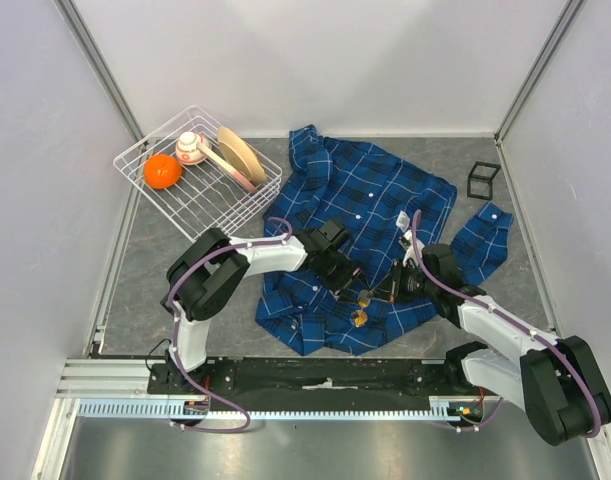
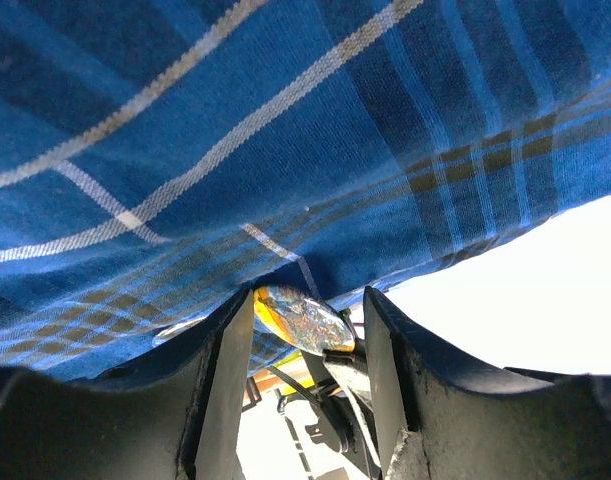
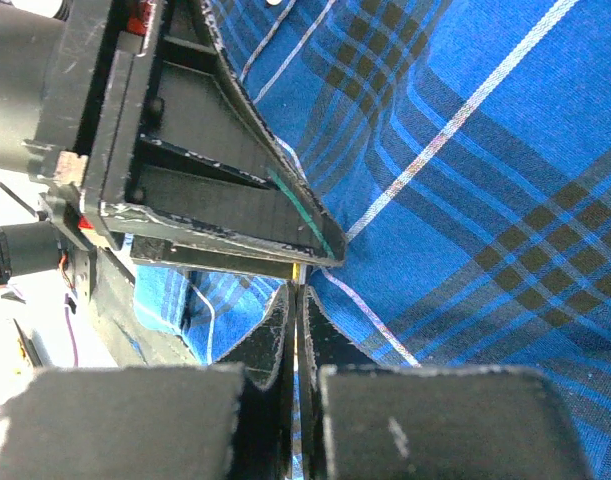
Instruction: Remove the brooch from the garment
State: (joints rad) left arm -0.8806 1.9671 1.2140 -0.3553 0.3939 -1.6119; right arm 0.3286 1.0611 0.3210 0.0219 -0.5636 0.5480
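Your left tool (image 2: 310, 300) is released. Its jaws straddle the brooch (image 2: 303, 318), whose oval lies across the gap, close to one finger and short of the other. Your right tool (image 3: 296, 292) is clenched just beside it; a yellow sliver shows at its tips, but you cannot tell what it pinches. The brooch sits on the garment (image 1: 355, 200), toward the near edge of the surface (image 1: 155, 260). The left arm looks nearer.
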